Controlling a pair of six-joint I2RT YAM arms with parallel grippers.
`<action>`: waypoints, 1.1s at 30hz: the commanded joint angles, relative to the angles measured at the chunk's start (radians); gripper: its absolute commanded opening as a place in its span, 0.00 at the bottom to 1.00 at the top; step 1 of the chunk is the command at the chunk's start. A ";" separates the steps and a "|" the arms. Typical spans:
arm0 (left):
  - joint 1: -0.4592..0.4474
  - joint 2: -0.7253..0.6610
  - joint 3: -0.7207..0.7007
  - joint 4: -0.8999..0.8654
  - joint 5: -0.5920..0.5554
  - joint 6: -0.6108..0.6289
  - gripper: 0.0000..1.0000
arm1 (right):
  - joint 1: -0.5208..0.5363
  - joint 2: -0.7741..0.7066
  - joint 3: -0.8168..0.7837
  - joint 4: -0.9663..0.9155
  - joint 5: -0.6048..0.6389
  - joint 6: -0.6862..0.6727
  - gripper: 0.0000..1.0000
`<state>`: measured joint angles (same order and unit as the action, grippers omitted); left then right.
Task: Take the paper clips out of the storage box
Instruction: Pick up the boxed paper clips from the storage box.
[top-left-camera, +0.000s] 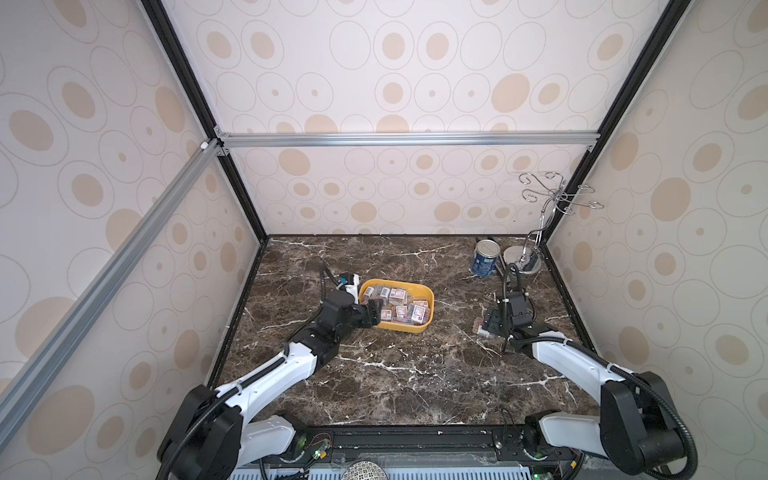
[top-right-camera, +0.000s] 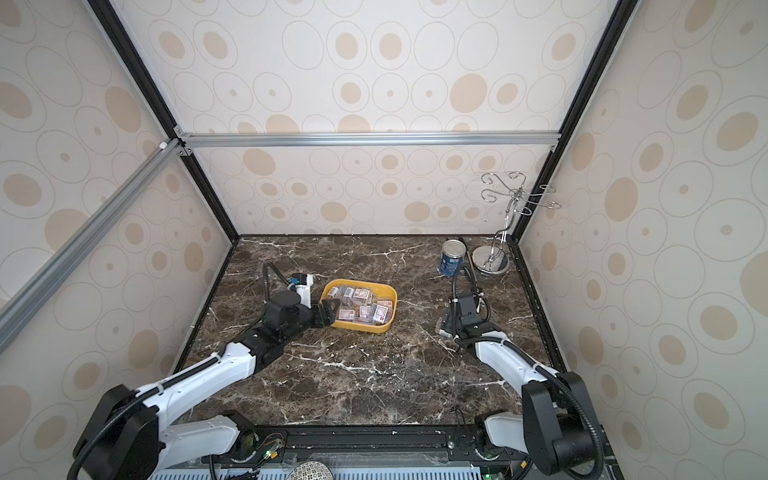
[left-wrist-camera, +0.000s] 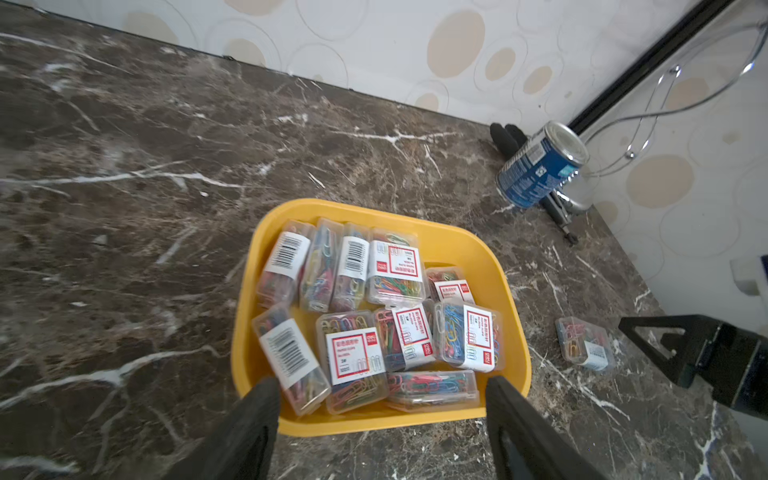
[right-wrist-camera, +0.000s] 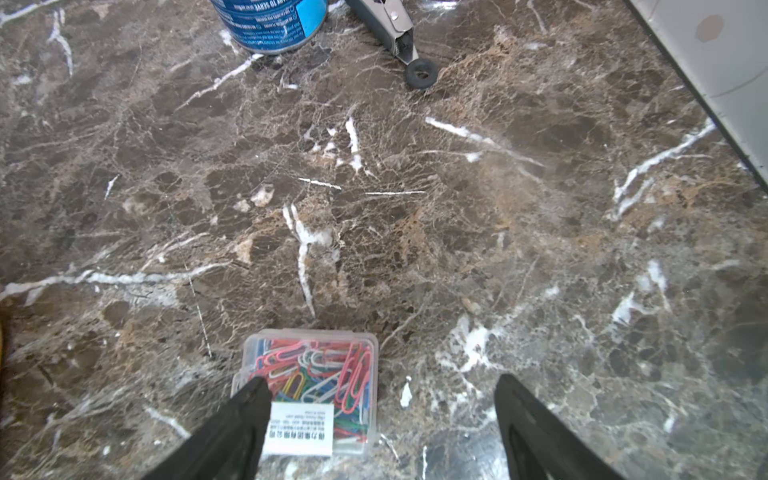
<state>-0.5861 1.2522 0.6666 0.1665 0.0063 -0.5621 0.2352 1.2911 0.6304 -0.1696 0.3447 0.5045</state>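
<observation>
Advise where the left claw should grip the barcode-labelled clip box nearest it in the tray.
Probably across its two long sides, coming straight down from above: the barcode-labelled box lies label up, with yellow tray floor showing along its outer side; left claw is open.

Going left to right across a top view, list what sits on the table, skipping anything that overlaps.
storage box → tin can → metal stand. Skipped: the left hand over the box's left end; the right hand and a case of paper clips, level with the can.
</observation>
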 joint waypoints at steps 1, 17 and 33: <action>-0.076 0.109 0.098 0.004 -0.040 0.007 0.74 | -0.002 0.017 0.033 0.010 0.009 -0.005 0.85; -0.247 0.533 0.410 -0.022 -0.012 0.003 0.72 | -0.002 0.028 0.038 0.008 -0.007 -0.009 0.85; -0.243 0.590 0.446 -0.066 -0.113 -0.002 0.73 | -0.002 0.028 0.037 0.011 -0.011 -0.011 0.85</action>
<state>-0.8314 1.8492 1.0966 0.1593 -0.0406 -0.5606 0.2352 1.3201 0.6518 -0.1497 0.3332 0.4896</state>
